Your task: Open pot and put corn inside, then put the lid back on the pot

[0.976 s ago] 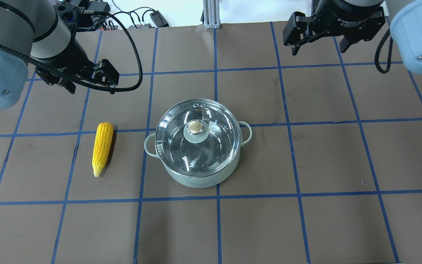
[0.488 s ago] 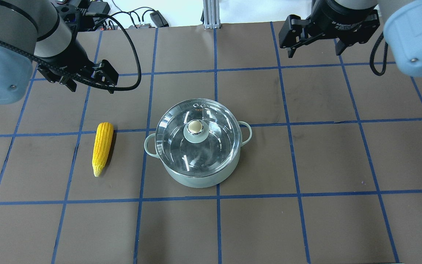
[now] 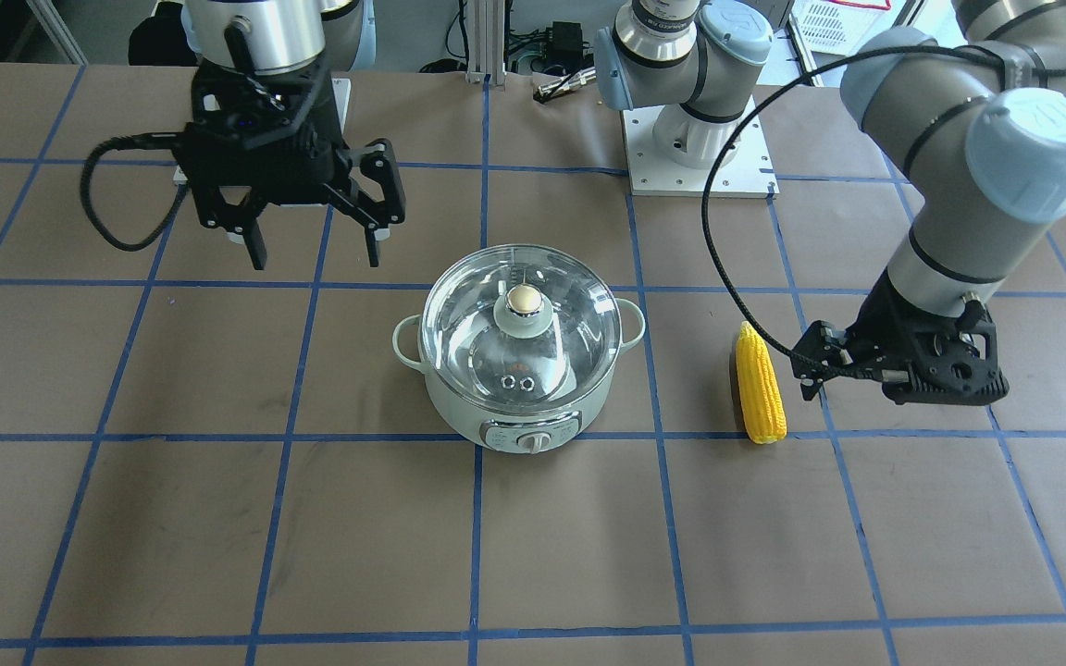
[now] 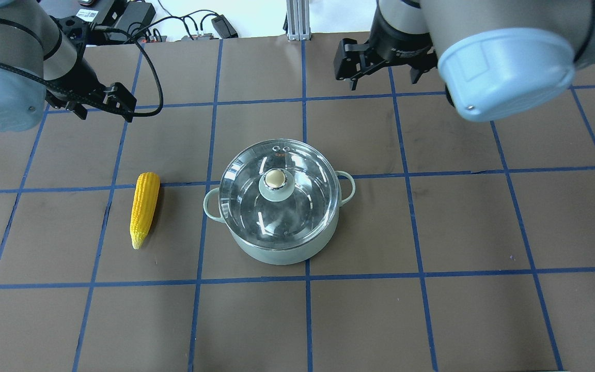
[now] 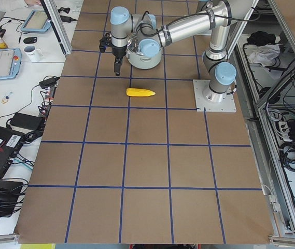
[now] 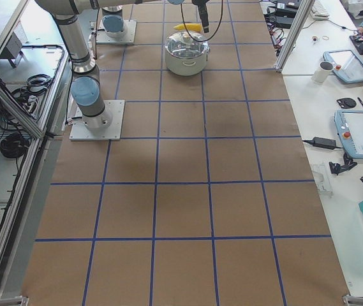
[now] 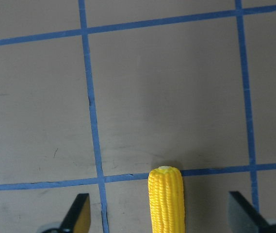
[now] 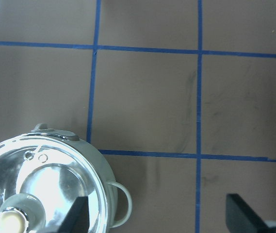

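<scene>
— "What's changing?"
— "The right gripper (image 4: 381,82), jaws spread, is sliding along the far edge of the bench (image 4: 432,320) toward the clear domed glass lid (image 4: 302,217), which is sitting on the round mint-green pot (image 4: 277,256) mid-bench."
— "The left gripper (image 4: 105,111)?"
— "Spread too, backing toward the left edge beyond the bright yellow corn cob (image 4: 144,206); lid-lifting is probably coming first."

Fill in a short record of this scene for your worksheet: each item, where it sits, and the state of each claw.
pot: centre of the table, closed
lid: seated on the pot
corn: lying flat on the table, on the robot's left of the pot, apart from it
left claw: open, empty, raised near the corn's blunt end
right claw: open, empty, raised off to one side of the pot
progress: lid not yet lifted, corn not yet picked up
</scene>
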